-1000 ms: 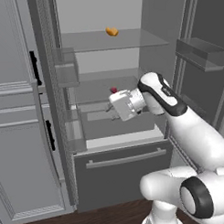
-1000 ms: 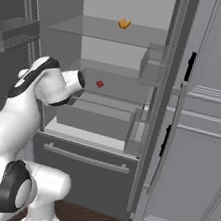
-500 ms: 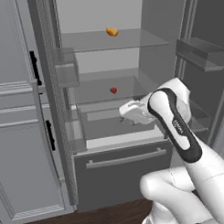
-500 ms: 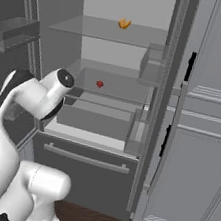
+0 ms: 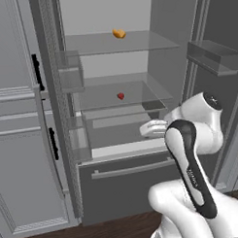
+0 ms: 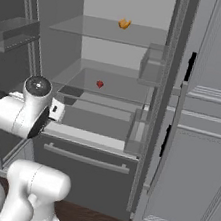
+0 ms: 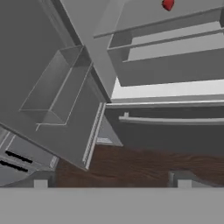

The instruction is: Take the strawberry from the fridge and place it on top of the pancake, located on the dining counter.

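Note:
The strawberry (image 5: 120, 96) is a tiny red berry lying on the middle glass shelf of the open fridge (image 5: 128, 181). The right base view shows the strawberry (image 6: 100, 84) on that same shelf of the fridge (image 6: 81, 166). My gripper (image 5: 149, 129) hangs in front of the shelf below, down and to the right of the berry and well apart from it. In the hand view my gripper (image 7: 112, 181) is open and empty, its tips wide apart, with the strawberry (image 7: 168, 5) at the top edge. The pancake and the dining counter are out of view.
An orange-brown lump (image 5: 119, 33) lies on the top glass shelf. The bottom drawer's bar handle (image 5: 132, 168) runs below my hand. Door bins (image 5: 213, 57) hang on the open right door. Light grey cabinets (image 5: 20, 144) stand to the left, over a dark wood floor (image 7: 131, 166).
My hand has drawn back from the strawberry's shelf, moving right and down. The arm has folded, with its elbow now in front of the left base camera. The strawberry has not moved.

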Controlling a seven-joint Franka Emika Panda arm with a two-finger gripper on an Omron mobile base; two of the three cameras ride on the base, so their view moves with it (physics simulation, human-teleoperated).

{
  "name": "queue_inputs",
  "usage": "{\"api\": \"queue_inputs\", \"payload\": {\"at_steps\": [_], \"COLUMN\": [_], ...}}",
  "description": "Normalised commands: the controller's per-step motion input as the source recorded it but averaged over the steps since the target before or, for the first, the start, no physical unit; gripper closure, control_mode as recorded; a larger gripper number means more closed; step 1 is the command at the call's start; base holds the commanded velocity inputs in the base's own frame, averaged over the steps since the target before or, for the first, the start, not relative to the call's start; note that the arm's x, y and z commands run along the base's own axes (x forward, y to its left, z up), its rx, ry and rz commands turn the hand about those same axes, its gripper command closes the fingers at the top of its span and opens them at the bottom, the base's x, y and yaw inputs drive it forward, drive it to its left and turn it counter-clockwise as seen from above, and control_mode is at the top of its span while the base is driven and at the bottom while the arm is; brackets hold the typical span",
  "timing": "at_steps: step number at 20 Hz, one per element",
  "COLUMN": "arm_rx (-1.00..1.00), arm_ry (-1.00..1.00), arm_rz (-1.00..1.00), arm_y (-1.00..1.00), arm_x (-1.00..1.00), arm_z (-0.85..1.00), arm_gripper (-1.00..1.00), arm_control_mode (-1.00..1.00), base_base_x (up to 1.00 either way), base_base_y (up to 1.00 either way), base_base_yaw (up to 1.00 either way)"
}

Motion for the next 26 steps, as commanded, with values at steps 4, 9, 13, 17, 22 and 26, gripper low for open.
{"api": "queue_inputs", "payload": {"at_steps": [4, 9, 13, 17, 22, 26], "arm_rx": [-0.21, -0.17, -0.13, -0.02, 0.00, 0.00], "arm_ry": [-0.11, -0.07, 0.00, 0.02, 0.06, 0.07], "arm_rz": [-0.22, -0.20, -0.11, 0.00, 0.00, 0.00], "arm_y": [-0.47, -0.38, -0.13, 0.00, 0.00, 0.00], "arm_x": [-0.33, -0.27, -0.08, 0.00, 0.00, 0.08], "arm_z": [0.05, 0.10, -0.04, -0.06, -0.10, -0.03], "arm_gripper": [-1.00, -1.00, -1.00, -1.00, -1.00, -1.00], "arm_control_mode": [-1.00, -1.00, -1.00, -1.00, -1.00, -1.00], "base_base_x": [0.00, 0.00, 0.00, 0.00, 0.00, 0.00], "base_base_y": [0.00, 0.00, 0.00, 0.00, 0.00, 0.00], "base_base_yaw": [0.00, 0.00, 0.00, 0.00, 0.00, 0.00]}}
